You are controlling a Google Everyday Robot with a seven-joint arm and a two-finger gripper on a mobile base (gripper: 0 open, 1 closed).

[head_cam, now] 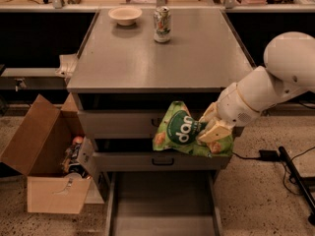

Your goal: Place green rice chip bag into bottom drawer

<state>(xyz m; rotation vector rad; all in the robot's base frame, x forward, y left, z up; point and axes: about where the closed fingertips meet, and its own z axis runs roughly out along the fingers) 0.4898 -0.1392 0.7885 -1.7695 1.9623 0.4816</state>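
The green rice chip bag [179, 130] hangs in front of the two upper drawers, above the open bottom drawer [162, 208]. My gripper [210, 129] is shut on the bag's right side, coming in from the right on the white arm [275, 77]. The bag shows its dark green oval logo with white letters. The bottom drawer is pulled out, a flat grey tray with nothing visible in it.
A grey cabinet top [162, 53] holds a white bowl [125, 14] and a green-and-white can [162, 24] at the back. An open cardboard box [47, 161] with items stands left of the drawers. A black cable and pole [295, 173] lie on the floor at right.
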